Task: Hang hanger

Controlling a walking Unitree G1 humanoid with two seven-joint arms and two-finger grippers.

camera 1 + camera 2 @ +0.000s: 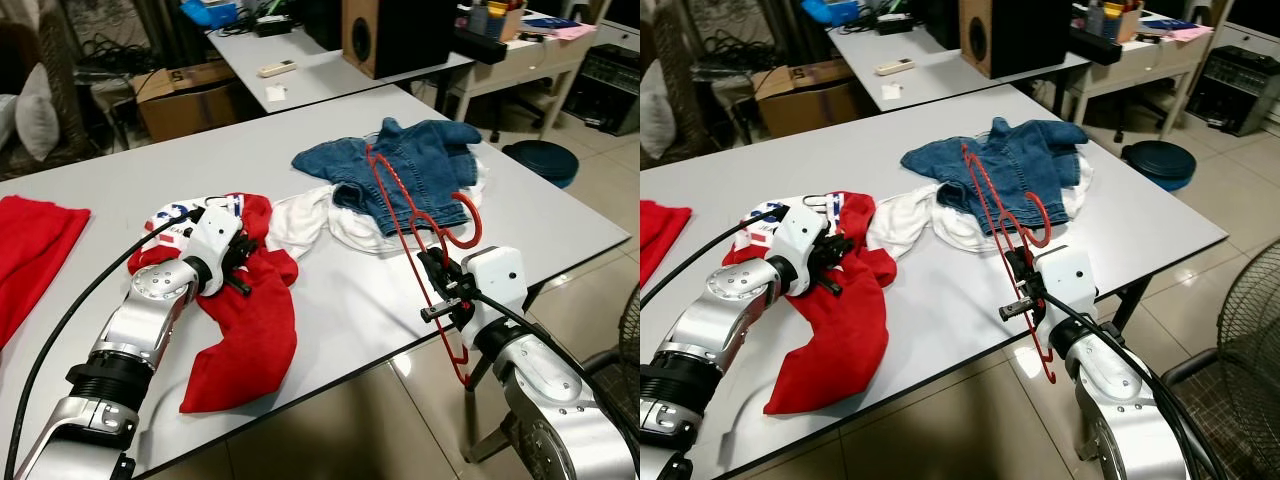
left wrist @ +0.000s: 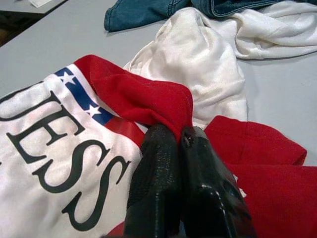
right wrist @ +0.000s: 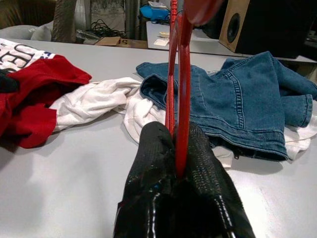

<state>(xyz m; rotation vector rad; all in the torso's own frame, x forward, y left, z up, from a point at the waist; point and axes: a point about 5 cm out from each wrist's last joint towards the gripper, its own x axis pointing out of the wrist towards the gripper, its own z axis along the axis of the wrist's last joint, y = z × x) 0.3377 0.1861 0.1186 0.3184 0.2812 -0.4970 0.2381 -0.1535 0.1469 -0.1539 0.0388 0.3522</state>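
Note:
A red plastic hanger (image 1: 405,215) stands on edge above the table's near right side, its hook over the denim jacket (image 1: 410,170). My right gripper (image 1: 437,277) is shut on the hanger's upper part, by the base of the hook; in the right wrist view it runs up from between the black fingers (image 3: 153,163). My left gripper (image 1: 240,262) is shut on a fold of the red and white printed shirt (image 1: 245,330), pinching red cloth (image 2: 148,101) at the fingertips (image 2: 158,148).
A white garment (image 1: 320,220) lies between the shirt and the jacket. Another red cloth (image 1: 30,250) lies at the table's left. A second table with a speaker (image 1: 385,35) stands behind. The table's near edge is right under the right arm.

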